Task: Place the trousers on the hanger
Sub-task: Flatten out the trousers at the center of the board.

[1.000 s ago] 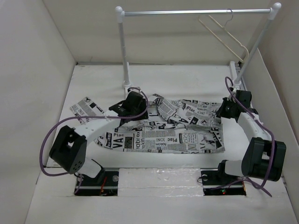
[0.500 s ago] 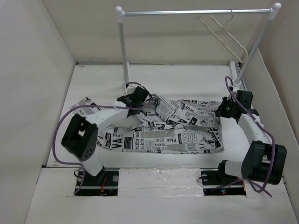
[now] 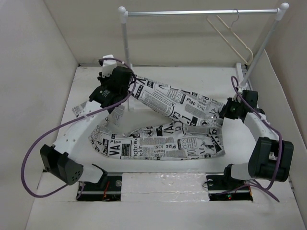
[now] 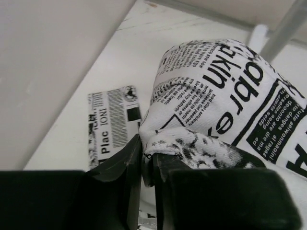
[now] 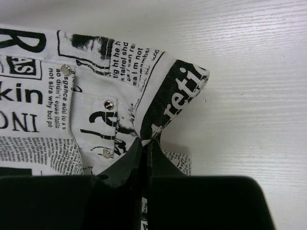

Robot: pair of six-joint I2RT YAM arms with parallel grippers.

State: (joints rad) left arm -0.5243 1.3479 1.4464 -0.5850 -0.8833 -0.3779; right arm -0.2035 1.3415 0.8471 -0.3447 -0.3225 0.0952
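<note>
The newspaper-print trousers [image 3: 168, 127] lie spread across the table. My left gripper [image 3: 128, 91] is at the back left beside the rail post, shut on a fold of the upper leg and holding it stretched above the table. In the left wrist view the trousers' cloth [image 4: 225, 100] bunches between the black fingers [image 4: 122, 167]. My right gripper [image 3: 225, 114] is shut on the waistband end at the right. The right wrist view shows the pinched trousers [image 5: 163, 110] with metal rivets. The cream hanger [image 3: 230, 33] hangs on the rail at the back right.
A clothes rail [image 3: 201, 13] on white posts crosses the back; its left post [image 3: 125, 48] stands right beside my left gripper. White walls close in the left, right and back. A purple cable [image 3: 33, 158] loops off the left arm.
My left gripper shut on a trouser leg and carried it up and back-left towards the rail post, pulling that leg out straight. The right gripper stayed in place.
</note>
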